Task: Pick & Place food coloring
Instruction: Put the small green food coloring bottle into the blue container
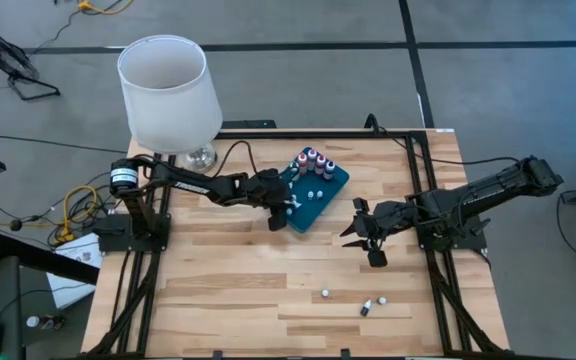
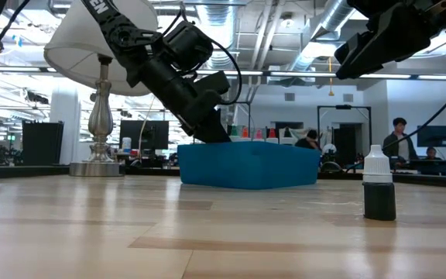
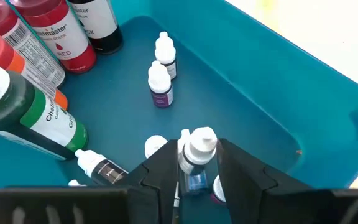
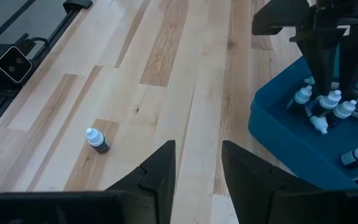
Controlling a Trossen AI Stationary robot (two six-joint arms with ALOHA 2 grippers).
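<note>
Left jaws: the left gripper [image 3: 196, 163] reaches down inside the teal tray [image 3: 272, 93], with a small white-capped bottle [image 3: 197, 155] standing between its fingers [image 3: 160, 171]; whether they are pinching it or have parted from it cannot be told.
Right jaws: the right gripper [image 4: 197, 163] hangs above the bare bench [image 4: 166, 74], its fingers apart, nothing between them.
Food coloring: most small bottles lie or stand in the tray around the left jaws; the larger red and green bottles [image 3: 39, 115] stand beyond them; three more small bottles [image 1: 325, 294] remain out on the bench, all off to the side of the right jaws.
Risk, release: if the jaws lift away while gripping loosely, the bottle may tip onto the ones lying beside it.
Risk, crowding: bottles lie close against the left fingers, so a sideways pull-out could knock them over or snag one.
Risk, tray: the fingers sit near the tray wall; a slanted exit could drag or shove the tray.
Risk, next pick: the bench bottles are tiny and top-heavy, so an off-centre closure by either jaws would likely topple or roll them.
</note>
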